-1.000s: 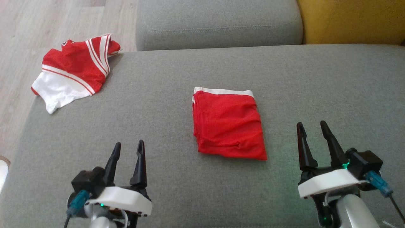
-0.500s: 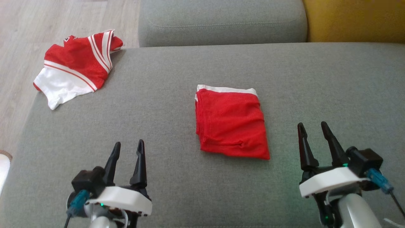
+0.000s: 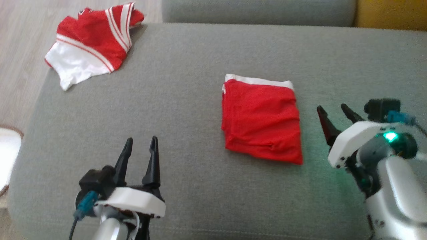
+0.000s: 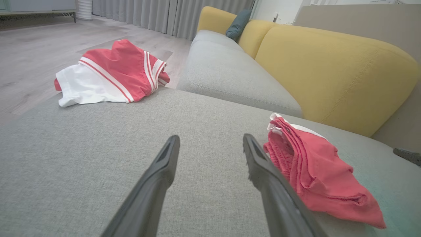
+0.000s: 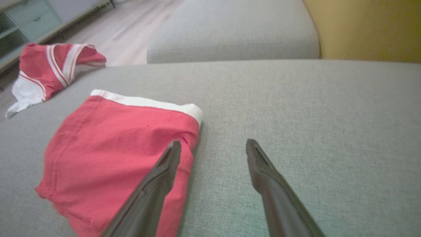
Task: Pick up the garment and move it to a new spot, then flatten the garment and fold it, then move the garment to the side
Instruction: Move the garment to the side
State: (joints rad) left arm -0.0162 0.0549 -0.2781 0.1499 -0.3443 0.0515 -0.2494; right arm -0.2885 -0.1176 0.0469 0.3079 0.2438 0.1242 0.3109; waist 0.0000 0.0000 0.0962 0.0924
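Note:
A red garment (image 3: 262, 120) with a white waistband lies folded into a rough square in the middle of the grey sofa seat (image 3: 186, 83). My right gripper (image 3: 331, 107) hovers open just right of it, fingers empty; in the right wrist view the garment (image 5: 118, 151) lies under and left of that gripper (image 5: 213, 142). My left gripper (image 3: 141, 139) stands open and empty near the front edge, well left of the garment; the left wrist view has the garment (image 4: 315, 177) to the right of this gripper (image 4: 211, 138).
A crumpled red and white garment (image 3: 91, 43) lies at the seat's far left corner, partly over the edge. Beyond are another grey cushion (image 3: 257, 10) and a yellow backrest (image 3: 390, 13). Wooden floor (image 3: 20, 50) and a white round object (image 3: 6, 156) are at the left.
The head camera has tilted, shifting the whole picture. My right gripper has lowered and moved forward, closer to the folded garment's right edge. The left gripper and both garments stay put.

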